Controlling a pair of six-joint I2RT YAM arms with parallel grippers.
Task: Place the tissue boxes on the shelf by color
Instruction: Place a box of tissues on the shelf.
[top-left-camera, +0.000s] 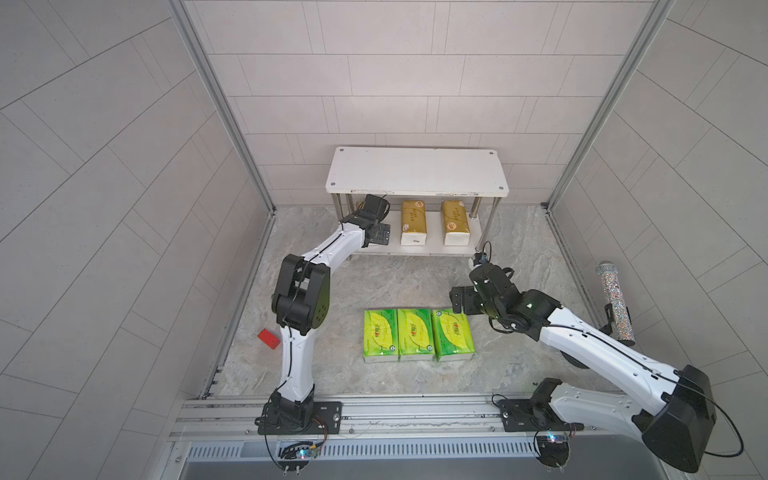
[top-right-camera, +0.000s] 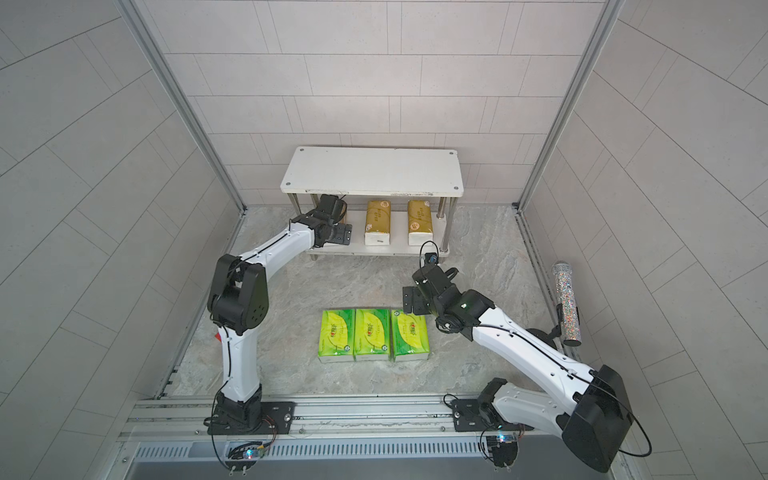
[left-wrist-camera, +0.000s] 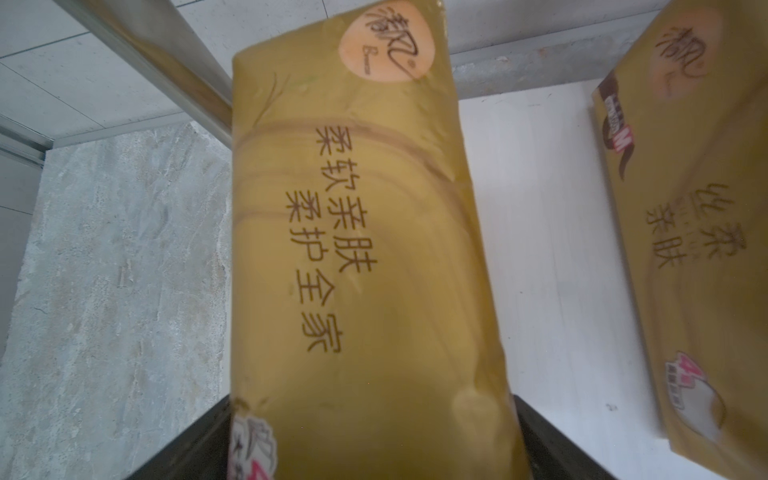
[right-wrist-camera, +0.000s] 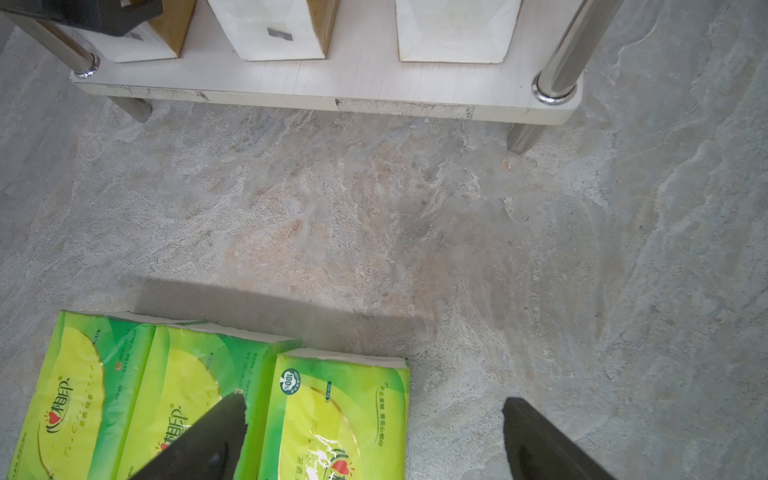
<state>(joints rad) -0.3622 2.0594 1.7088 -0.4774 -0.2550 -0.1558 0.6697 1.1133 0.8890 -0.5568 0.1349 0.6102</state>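
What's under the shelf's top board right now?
Three gold-brown packs lie on the lower board: the middle pack and right pack show in both top views; the left pack, mostly hidden there by the left arm, shows between the left gripper's jaws. The board's rear is covered.

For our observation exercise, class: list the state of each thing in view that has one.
Left pincer: open, straddling a gold tissue pack.
Right pincer: open, holding nothing.
Gold tissue packs: three lying on shelf's lower board.
Green tissue packs: three lying flat, side by side, on table.
Red block: lying on table.
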